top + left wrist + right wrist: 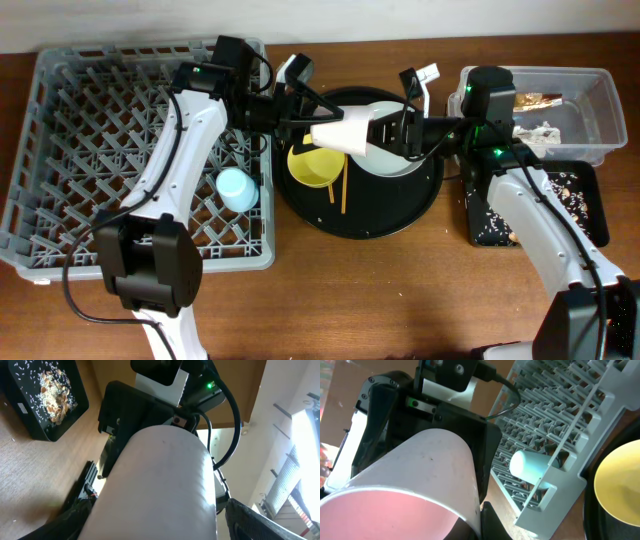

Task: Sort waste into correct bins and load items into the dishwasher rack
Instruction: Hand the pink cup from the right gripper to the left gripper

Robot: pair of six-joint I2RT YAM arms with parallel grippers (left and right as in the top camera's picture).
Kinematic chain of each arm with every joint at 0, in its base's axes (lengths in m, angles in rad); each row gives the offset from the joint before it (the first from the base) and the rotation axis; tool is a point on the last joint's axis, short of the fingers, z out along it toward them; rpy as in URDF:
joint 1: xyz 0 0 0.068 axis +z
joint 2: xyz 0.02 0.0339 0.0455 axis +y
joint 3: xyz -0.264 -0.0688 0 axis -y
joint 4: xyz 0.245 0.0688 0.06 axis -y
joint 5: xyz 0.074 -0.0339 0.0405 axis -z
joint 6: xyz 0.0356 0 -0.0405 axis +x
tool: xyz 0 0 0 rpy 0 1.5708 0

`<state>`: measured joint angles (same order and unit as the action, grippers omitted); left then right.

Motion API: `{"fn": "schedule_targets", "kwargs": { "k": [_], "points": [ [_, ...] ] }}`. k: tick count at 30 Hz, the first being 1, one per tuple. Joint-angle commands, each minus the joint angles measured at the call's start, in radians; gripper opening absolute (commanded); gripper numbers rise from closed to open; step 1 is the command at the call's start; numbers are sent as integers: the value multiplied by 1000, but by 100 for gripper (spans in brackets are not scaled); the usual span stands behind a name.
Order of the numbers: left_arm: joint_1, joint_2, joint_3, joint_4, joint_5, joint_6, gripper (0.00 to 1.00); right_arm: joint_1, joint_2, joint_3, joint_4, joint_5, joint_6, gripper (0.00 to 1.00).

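Observation:
The pink cup (345,132), white outside and pink inside, hangs on its side over the round black tray between both grippers. My right gripper (388,130) is shut on its rim, with one finger inside and one outside in the right wrist view (481,521). My left gripper (318,120) reaches from the rack side with open fingers around the cup's body (165,485), and a gap shows at one finger. The blue cup (237,188) lies in the grey dishwasher rack (60,200). The yellow bowl (315,165), the chopsticks (343,190) and the pale plate (392,166) are on the round tray.
The round black tray (400,215) sits mid-table. At the right, the clear tub (592,100) holds the wrapper (535,100) and tissue (537,132). The shallow black tray (592,218) in front of it holds scraps and rice, also in the left wrist view (50,395).

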<state>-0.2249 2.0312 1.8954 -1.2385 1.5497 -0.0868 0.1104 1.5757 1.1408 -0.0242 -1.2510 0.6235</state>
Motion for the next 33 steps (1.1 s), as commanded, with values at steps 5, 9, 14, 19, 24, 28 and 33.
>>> {"fn": "schedule_targets", "kwargs": {
  "k": [5,9,14,19,24,28,33],
  "points": [
    [-27,0,2,-4,24,10,84,8,4,7,15,63,-17,4],
    [-30,0,2,-4,24,10,84,8,5,7,15,63,-18,4],
    [-30,0,2,-4,24,10,66,8,5,7,14,54,-21,4],
    [-29,0,2,-3,24,13,46,8,5,7,14,24,-24,4],
    [-23,0,2,-3,24,13,76,8,5,7,14,-27,-24,4],
    [-9,0,2,-3,24,13,81,8,5,7,14,-70,-42,4],
    [-6,0,2,-3,24,13,79,8,5,7,9,-92,-57,4]
  ]
}}
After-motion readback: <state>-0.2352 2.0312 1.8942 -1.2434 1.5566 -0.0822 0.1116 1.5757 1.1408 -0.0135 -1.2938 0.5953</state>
